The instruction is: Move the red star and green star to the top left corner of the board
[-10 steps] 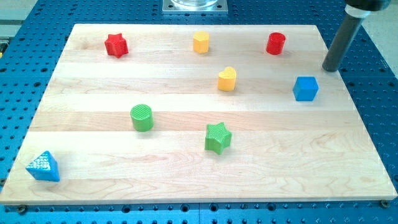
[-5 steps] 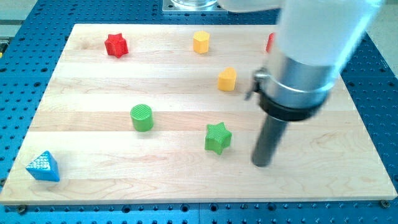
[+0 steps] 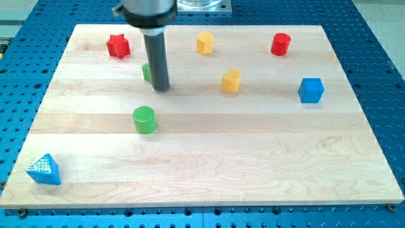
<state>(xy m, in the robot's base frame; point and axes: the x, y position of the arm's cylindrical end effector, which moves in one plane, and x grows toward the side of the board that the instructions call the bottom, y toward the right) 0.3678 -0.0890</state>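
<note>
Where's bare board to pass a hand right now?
The wide strip along the view's bottom, from the blue triangle rightward, below the green cylinder and blue cube. Crowded near my tip, beside the green star and red star.

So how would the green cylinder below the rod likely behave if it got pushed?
The green cylinder stands on its flat end, so it would probably slide on the board, not roll. It looks squat, so tipping seems unlikely. My tip is above it, apart.

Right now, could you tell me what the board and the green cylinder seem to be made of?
The board looks like pale, matte wood: grain lines and joined planks show. The green cylinder looks like matte plastic, perhaps 3D-printed, given the fine ridges on its top.
</note>
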